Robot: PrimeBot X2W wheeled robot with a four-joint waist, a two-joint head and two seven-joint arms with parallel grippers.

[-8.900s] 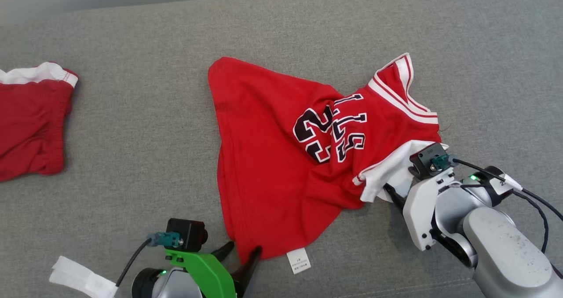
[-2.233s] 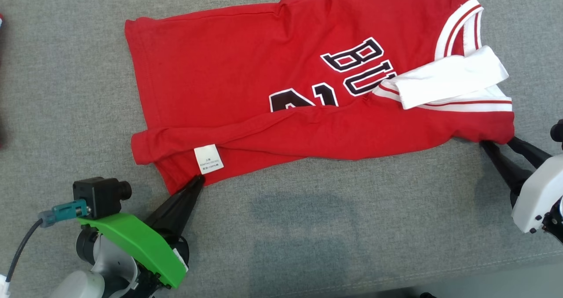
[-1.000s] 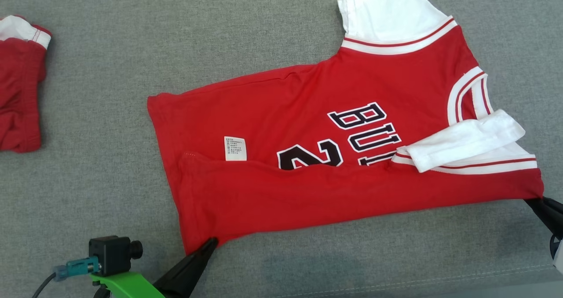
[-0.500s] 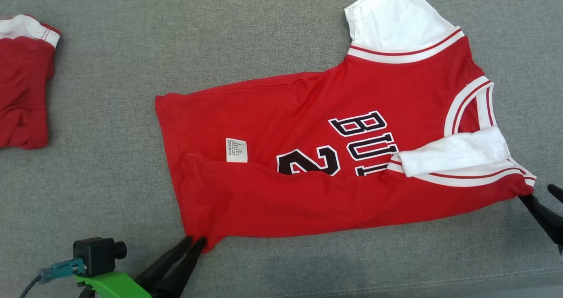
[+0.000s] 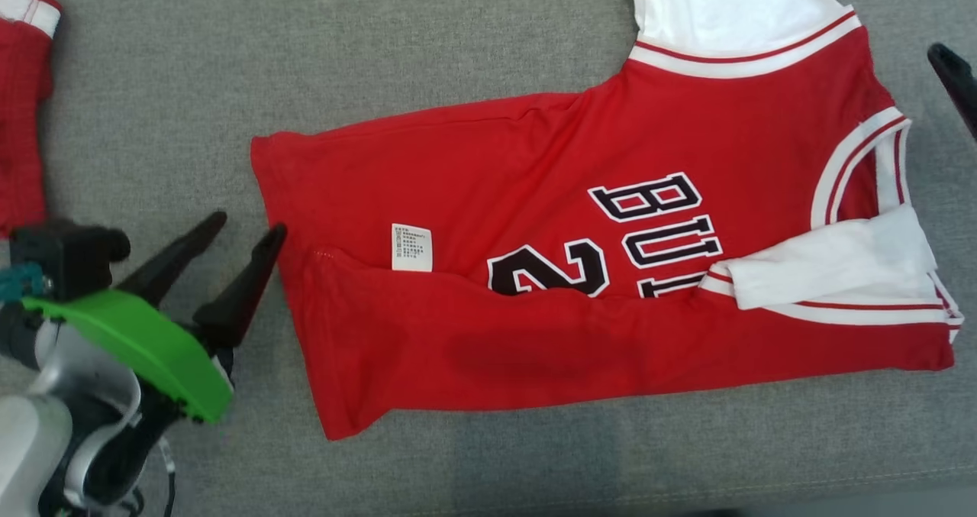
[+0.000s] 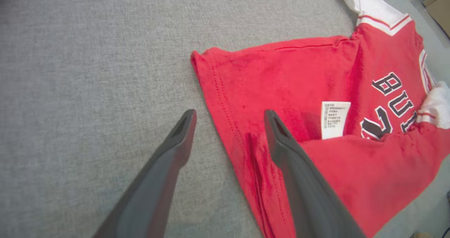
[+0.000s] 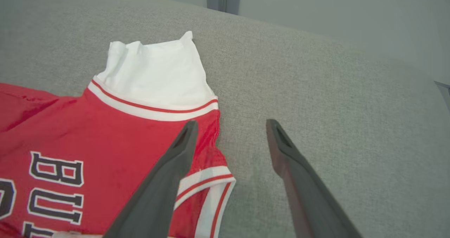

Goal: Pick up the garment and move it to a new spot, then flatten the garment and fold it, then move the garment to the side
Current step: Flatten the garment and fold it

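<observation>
Garment: red jersey shirt [image 5: 534, 158] w/ white sleeves & black lettering, spread on grey woven fabric surface [image 5: 382, 51]. Hem twd robot's left, collar twd its right.
Fold: near long edge turned up over the front, covering the bottom of the lettering.
Sleeves: far white sleeve [image 5: 717, 5] lies flat, pointing away from robot. Near white sleeve [image 5: 832, 261] folded across the chest, just beside the collar.
Tag: small white care label [image 5: 411, 247] sits on the red, just above the fold line, nr hem.
Left: left gripper [image 5: 248, 223] has fingers spread wide, nothing between them. It sits at the hem edge. In wrist view one finger is over the hem, the other over bare grey; can't tell if it touches.
Right: right gripper [image 7: 231, 122] has fingers apart, holding nothing. One finger is over the shoulder by the collar trim, the other over grey.
Other: red cloth item w/ white trim [image 5: 23, 120] at far left, well apart from the shirt.
</observation>
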